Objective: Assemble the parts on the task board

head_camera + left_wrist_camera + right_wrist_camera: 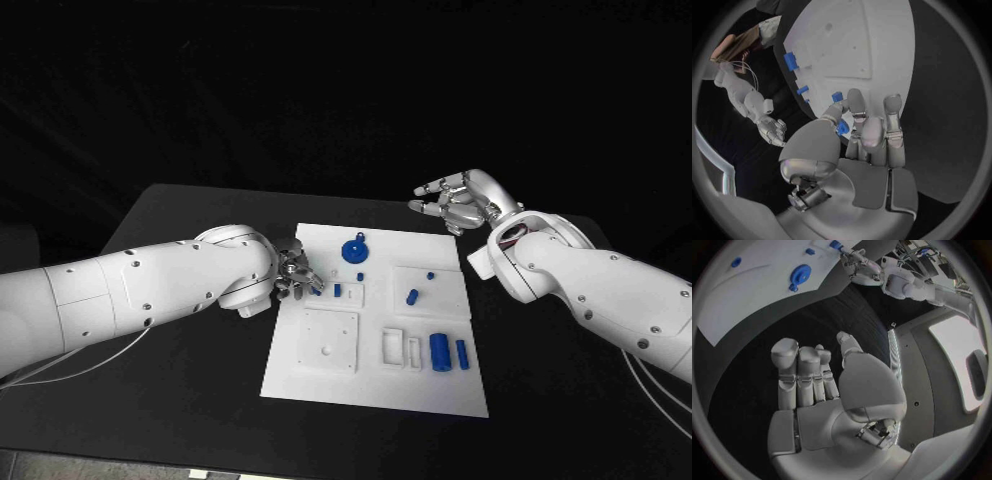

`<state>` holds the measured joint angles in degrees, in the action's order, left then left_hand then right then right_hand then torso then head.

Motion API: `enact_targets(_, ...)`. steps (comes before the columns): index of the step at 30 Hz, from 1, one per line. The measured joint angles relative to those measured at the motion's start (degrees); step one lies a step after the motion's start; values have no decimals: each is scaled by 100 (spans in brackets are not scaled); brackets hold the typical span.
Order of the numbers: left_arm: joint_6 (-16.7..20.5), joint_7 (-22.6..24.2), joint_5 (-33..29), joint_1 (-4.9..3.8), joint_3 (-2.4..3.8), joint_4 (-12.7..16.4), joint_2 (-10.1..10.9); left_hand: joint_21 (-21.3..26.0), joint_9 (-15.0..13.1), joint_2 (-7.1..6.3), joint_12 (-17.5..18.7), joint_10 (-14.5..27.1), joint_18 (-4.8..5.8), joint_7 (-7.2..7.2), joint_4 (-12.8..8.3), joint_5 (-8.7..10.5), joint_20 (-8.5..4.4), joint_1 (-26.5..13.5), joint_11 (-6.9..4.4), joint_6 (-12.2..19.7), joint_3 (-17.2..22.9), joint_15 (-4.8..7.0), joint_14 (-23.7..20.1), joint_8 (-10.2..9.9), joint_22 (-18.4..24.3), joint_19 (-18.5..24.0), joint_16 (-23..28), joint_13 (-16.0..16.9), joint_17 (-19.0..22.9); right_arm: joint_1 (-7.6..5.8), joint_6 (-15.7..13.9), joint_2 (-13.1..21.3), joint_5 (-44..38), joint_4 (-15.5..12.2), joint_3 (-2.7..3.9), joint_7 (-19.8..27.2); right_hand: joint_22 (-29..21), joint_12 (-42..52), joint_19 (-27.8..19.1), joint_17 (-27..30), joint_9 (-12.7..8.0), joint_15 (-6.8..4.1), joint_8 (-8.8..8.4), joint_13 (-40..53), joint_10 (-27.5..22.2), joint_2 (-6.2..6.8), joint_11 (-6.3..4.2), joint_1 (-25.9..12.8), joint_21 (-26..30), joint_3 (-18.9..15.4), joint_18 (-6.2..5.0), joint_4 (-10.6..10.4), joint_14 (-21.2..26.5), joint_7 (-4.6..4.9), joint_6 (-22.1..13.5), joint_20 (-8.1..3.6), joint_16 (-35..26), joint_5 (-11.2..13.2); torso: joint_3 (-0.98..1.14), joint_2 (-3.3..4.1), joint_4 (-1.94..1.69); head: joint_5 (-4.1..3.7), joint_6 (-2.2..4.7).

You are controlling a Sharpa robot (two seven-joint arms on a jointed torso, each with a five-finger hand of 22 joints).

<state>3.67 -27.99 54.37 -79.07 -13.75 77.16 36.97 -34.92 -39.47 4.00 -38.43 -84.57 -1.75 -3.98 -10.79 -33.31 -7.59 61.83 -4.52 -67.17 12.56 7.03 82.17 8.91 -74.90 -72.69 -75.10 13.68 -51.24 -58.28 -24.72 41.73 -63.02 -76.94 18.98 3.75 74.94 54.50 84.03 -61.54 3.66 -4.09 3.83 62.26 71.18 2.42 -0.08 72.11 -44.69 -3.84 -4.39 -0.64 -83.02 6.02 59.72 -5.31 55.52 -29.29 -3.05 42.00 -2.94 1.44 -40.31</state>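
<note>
The left hand (296,275) is working at the left edge of the task board (325,385), and in the left wrist view it is pinching a small blue part (842,128) between thumb and fingers, with the other fingers reaching over the board's rim. The right hand (459,203) is hovering above the tabletop (188,210) beyond the board's far right corner, holding nothing, its fingers extended and lying close together, as the right wrist view confirms. On the board, a blue round wheel-shaped part (355,250) is sitting near the far edge, a small blue peg (413,296) is lying toward the middle, and two blue bars (449,353) are lying side by side near the right edge. The white square block (329,341) is sitting on the board's near left area. In judgement, the step in hand is the carrying of the pinched part to its seat; which recess is meant cannot be told. The next move is likely calling for aligning the part squarely over that seat before lowering, since a slight tilt could jam it or let it slip from the pinch.
</note>
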Motion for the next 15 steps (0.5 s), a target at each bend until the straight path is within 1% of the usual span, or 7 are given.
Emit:
enact_targets(8, -50, -8, 11, 2, 3, 2, 0, 0, -236, 17, 0, -7, 0, -10, 0, 56, 0, -25, 7, -9, 0, -1, 1, -29, 0, 0, 0, -5, 4, 2, 2, 3, 0, 0, 0, 1, 0, 0, 0, 0, 0, 0, 0, 0, 0, 0, 0, 0, 0, 0, 0, 0, 0, 0, 0, 0, 0, 0, 2, 1, 1, -7, 1)
enact_targets(12, -79, -12, 23, 2, 5, 3, 0, 0, -282, 17, 0, -7, 0, -11, 0, 56, 0, -24, 7, -11, 0, -1, 1, -33, -4, 0, 0, -6, 11, 3, 2, 5, 0, 0, 0, 1, -1, 0, 0, 0, 0, 0, 0, 0, 0, 0, 0, 0, 0, 0, 0, 0, 0, 0, 0, 0, 0, 0, 2, 1, -2, -8, 1)
enact_targets(15, -99, -15, 38, 0, 7, 6, -1, 0, -284, 17, 0, -7, 0, -15, -1, 99, 0, -23, 7, -14, 0, -1, 1, -40, -4, 0, 0, -5, 15, 4, 3, 5, 1, 1, 0, 1, -1, 0, 0, 0, 0, 0, 0, 0, 0, 0, 0, 0, 0, 0, 0, 0, 0, 0, 0, 0, 0, 0, 2, 3, -3, -9, -3)
